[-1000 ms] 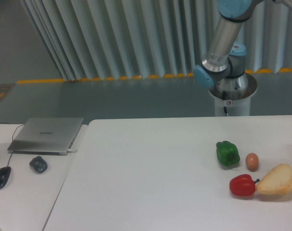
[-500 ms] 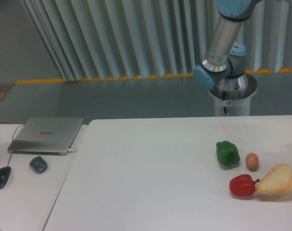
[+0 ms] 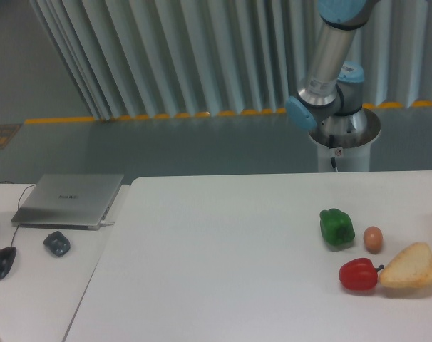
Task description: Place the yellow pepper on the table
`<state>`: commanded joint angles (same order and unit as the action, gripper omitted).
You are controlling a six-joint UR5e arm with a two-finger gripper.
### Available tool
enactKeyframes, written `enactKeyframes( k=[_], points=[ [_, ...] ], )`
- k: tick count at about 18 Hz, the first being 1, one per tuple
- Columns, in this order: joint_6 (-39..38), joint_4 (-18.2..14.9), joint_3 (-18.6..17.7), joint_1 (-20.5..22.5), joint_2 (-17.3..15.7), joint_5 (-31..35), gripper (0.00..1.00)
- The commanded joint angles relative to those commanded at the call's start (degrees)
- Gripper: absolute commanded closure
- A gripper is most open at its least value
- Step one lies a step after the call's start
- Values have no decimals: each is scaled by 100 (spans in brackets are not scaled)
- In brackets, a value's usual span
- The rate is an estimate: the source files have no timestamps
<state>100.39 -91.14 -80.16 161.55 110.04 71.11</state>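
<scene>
the gripper is out of view: only the silver and pale blue robot arm (image 3: 330,64) shows, rising from its round metal base (image 3: 342,135) behind the far edge of the table and leaving the picture at the top right, so whether the fingers are spread or pressed together is not visible. with no hand to measure from, places are given from the arm's base. the glossy yellow pepper does not show anywhere either.

on the large white matte tabletop (image 3: 216,271), in front of the base and slightly to the right in the picture, sits a glossy green lobed bell pepper (image 3: 336,227). just beside it lies a small brown egg (image 3: 373,239). nearer the front edge a shiny red bell pepper (image 3: 359,274) touches a pale tan piece of bread (image 3: 409,266).

far left of the base, on a smaller off-white desk (image 3: 38,285), lie a closed silver laptop (image 3: 70,199), a small dark grey object (image 3: 57,243) and a black mouse (image 3: 3,261).
</scene>
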Motion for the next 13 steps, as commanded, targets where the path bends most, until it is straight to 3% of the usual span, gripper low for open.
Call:
enactKeyframes(
  k=[2,5,10,13],
  points=[
    [-580,26,-17,-237,-61,-27,89],
    [-1283,499,-245,-720,-140,122,89],
    [-1864,782,-605,-1582,-254,1185,86],
    [-2417,1265,-887,-1907,-316,1274,85]
  ],
)
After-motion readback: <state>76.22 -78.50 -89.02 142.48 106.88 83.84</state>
